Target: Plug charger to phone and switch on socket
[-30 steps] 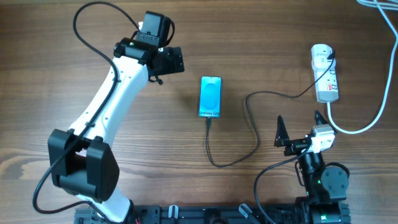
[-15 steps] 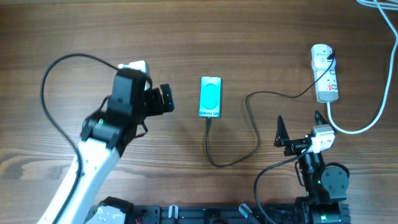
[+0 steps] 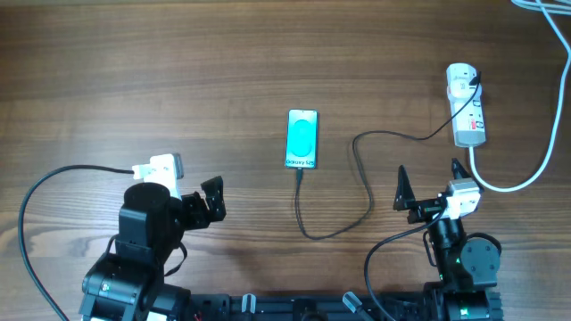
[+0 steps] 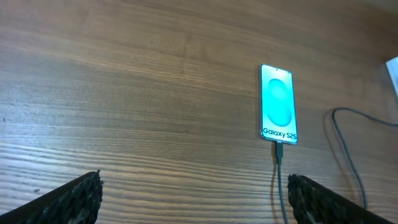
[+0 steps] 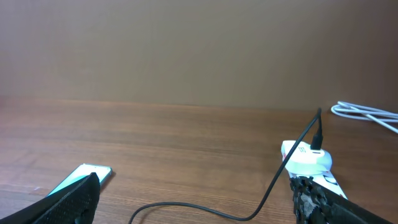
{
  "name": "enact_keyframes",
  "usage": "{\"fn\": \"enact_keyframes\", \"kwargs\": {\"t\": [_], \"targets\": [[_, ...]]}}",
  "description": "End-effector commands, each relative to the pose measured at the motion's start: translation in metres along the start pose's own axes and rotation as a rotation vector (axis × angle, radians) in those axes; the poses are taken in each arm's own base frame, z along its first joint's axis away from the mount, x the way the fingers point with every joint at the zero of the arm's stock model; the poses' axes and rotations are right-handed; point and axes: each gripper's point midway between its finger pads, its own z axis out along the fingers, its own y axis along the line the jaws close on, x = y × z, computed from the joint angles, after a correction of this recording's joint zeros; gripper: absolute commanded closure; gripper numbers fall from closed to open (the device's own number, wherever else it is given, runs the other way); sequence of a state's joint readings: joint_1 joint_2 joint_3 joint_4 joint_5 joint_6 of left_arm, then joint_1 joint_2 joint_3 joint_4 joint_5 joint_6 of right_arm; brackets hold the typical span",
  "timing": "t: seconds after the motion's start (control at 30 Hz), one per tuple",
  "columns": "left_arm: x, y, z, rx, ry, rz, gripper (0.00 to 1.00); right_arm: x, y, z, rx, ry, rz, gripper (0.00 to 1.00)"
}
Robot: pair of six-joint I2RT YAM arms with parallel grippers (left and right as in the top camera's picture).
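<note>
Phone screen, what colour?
The phone is teal with a paler oval; best in left wrist view.

Wooden worktop [image 3: 134,71] seen from above. A phone [image 3: 302,139], teal screen lit, lies at the centre. A thin black charger [image 3: 297,201] meets its 6 o'clock end, loops toward 4 o'clock, then climbs to a white socket [image 3: 467,105] at 2 o'clock. The left gripper [image 3: 212,198] sits at 8 o'clock. The right gripper [image 3: 428,169] sits at 4 o'clock, its fingers [image 3: 401,185] spread.

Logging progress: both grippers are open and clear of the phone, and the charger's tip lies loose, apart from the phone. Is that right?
No. The left wrist view shows the charger with its tip seated in the phone at its bottom edge. The left gripper and right gripper are indeed open and clear of it.
</note>
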State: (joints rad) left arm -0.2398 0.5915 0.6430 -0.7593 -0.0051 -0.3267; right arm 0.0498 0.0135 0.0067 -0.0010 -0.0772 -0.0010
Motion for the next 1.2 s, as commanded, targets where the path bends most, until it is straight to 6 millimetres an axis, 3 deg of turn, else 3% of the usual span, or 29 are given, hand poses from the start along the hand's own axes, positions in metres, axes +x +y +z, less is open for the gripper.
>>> {"fn": "enact_keyframes", "kwargs": {"t": [0.0,0.13,0.23,0.33,0.43,0.63,0.97,1.17], "targets": [[0.003,-0.001,0.006,0.030,-0.030,0.132,0.00,-0.002,-0.003,-0.001,0.018,-0.010,0.000,0.00],[0.007,-0.003,0.010,0.090,-0.202,0.296,0.00,-0.002,-0.003,-0.001,0.018,-0.010,0.000,0.00],[0.013,0.002,0.010,0.113,-0.275,0.288,0.00,-0.002,-0.003,-0.001,0.018,-0.010,0.000,0.00],[0.015,-0.010,0.008,0.210,-0.346,0.391,0.00,-0.002,-0.003,-0.001,0.018,-0.010,0.000,0.00],[0.016,-0.007,0.011,0.219,-0.369,0.382,0.00,-0.002,-0.003,-0.001,0.018,-0.010,0.000,0.00],[0.000,-0.003,0.003,0.197,-0.476,0.382,0.00,-0.002,-0.003,-0.001,0.018,-0.010,0.001,0.00],[-0.021,0.024,0.009,0.140,-0.671,0.110,0.00,-0.002,-0.003,-0.001,0.018,-0.009,0.000,0.00],[-0.020,0.040,0.015,0.064,-0.688,0.066,0.00,-0.002,-0.003,-0.001,0.018,-0.008,0.001,0.00]]}}
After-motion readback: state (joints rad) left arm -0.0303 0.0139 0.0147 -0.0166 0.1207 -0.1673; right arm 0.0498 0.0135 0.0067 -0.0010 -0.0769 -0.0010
